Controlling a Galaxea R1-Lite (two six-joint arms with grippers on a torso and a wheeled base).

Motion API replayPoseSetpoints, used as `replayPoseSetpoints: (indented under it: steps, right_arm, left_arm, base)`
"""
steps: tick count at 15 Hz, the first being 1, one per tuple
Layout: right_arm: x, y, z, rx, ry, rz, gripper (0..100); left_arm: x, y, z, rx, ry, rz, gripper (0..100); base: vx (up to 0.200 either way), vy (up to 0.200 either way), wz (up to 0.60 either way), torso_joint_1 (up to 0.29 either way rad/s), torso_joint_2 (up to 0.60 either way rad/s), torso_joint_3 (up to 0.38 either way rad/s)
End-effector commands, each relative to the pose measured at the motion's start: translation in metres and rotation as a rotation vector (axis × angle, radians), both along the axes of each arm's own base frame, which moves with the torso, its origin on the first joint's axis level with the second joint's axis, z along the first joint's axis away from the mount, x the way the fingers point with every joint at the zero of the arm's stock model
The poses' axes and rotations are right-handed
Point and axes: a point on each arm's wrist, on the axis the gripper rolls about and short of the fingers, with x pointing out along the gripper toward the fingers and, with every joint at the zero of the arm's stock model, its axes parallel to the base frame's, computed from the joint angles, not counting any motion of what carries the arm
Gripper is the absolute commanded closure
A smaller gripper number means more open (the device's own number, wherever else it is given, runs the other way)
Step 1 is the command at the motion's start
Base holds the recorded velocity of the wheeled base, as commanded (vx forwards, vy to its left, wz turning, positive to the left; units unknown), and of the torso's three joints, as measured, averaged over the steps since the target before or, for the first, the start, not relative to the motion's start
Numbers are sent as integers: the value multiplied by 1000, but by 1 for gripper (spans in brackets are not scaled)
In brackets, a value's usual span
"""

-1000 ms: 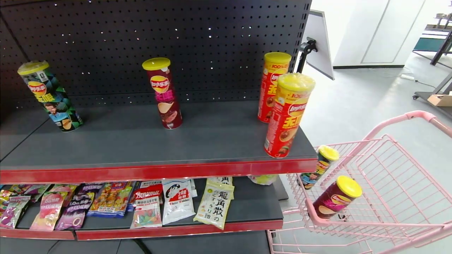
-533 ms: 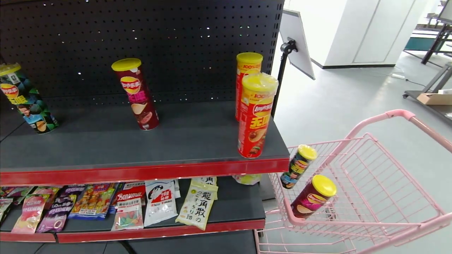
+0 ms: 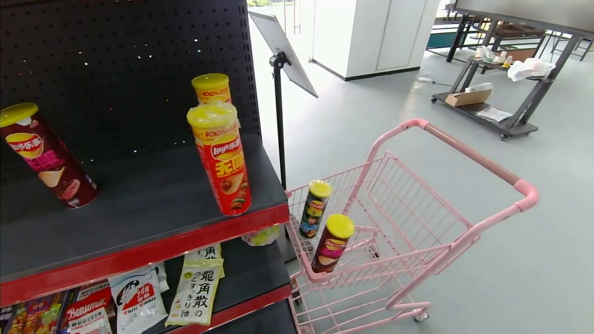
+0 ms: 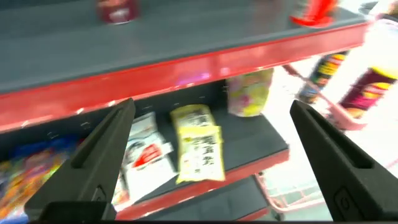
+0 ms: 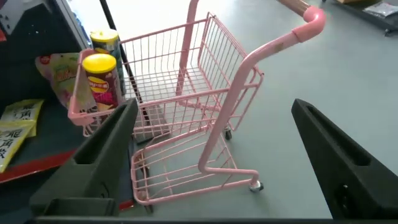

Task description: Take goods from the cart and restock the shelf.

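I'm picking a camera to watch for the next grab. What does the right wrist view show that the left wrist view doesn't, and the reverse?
Only the right wrist view shows the handle of the pink cart, its lower rack, a wheel and the grey floor. Only the left wrist view shows a white candy bag on the lower shelf and the base of the red can on the upper shelf. Both show the purple can and the dark can in the cart, and the yellow-green bag on the lower shelf.

Shop: stocked shelf (image 3: 139,253), cart (image 3: 417,222)
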Motion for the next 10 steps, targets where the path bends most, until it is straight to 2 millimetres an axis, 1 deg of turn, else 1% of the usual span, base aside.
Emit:
replayPoseSetpoints:
  steps: [1, 8, 10]
  right_arm:
    - [0, 0, 0, 0, -1, 2, 0]
    - [0, 0, 0, 0, -1, -6, 0]
    - [0, 0, 0, 1, -1, -6, 0]
  left_arm:
    - [0, 0, 0, 0, 1, 0, 0]
    - [0, 0, 0, -2, 1, 0, 0]
    - [0, 0, 0, 0, 1, 0, 0]
  base:
    - [0, 0, 0, 0, 0, 0]
    - [0, 0, 0, 0, 0, 0]
    - [0, 0, 0, -122, 271, 151]
